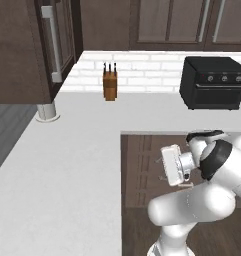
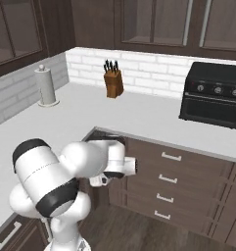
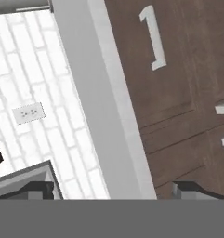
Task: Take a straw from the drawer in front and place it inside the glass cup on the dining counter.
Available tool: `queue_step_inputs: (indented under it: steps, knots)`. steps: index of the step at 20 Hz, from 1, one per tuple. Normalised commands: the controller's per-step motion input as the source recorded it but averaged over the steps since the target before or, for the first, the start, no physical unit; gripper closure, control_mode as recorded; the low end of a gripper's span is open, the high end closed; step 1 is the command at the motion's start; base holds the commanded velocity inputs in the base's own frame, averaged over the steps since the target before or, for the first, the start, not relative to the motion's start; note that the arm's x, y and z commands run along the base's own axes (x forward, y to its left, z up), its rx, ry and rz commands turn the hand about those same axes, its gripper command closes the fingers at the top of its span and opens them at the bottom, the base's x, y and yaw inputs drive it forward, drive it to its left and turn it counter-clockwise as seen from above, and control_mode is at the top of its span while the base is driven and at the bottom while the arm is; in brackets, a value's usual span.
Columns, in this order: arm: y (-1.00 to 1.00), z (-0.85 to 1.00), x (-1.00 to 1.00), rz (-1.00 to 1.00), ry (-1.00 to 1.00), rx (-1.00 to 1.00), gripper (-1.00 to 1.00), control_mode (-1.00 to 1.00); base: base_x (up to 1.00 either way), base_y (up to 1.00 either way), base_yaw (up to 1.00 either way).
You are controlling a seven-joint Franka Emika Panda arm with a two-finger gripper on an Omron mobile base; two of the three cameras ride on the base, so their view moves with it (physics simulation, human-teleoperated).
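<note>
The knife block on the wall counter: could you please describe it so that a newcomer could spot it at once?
Start at the white-grey counter running along the white brick wall. Between the paper towel roll on the left and the black toaster oven on the right stands the knife block, close against the bricks. It is the one orange-brown wooden item there, with dark knife handles sticking out of its top.

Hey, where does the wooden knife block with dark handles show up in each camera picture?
Left base view: wooden knife block stands upper centre-left on the counter against the white brick wall.
Right base view: it stands upper centre, by the same wall.
Hand view: I cannot find it.
Shared landmark: the black toaster oven, to its right in both base views.
</note>
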Motion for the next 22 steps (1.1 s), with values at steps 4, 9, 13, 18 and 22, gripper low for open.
queue_step_inputs:
  steps: [4, 9, 13, 18, 22]
  knots:
    - [0.5, -0.57, 0.17, 0.1, -0.17, 0.03, -1.0, -1.0, 0.0, 0.0, 0.0]
    - [0.51, -0.32, 0.03, 0.13, -0.25, 0.01, -1.0, -1.0, 0.0, 0.0, 0.0]
    - [0.34, -0.28, 0.24, 0.12, -0.21, 0.0, -1.0, -1.0, 0.0, 0.0, 0.0]
    - [0.33, -0.14, 0.3, 0.08, -0.14, 0.02, -1.0, -1.0, 0.0, 0.0, 0.0]
    - [0.2, -0.09, 0.2, 0.03, -0.07, 0.07, -1.0, -1.0, 0.0, 0.0, 0.0]
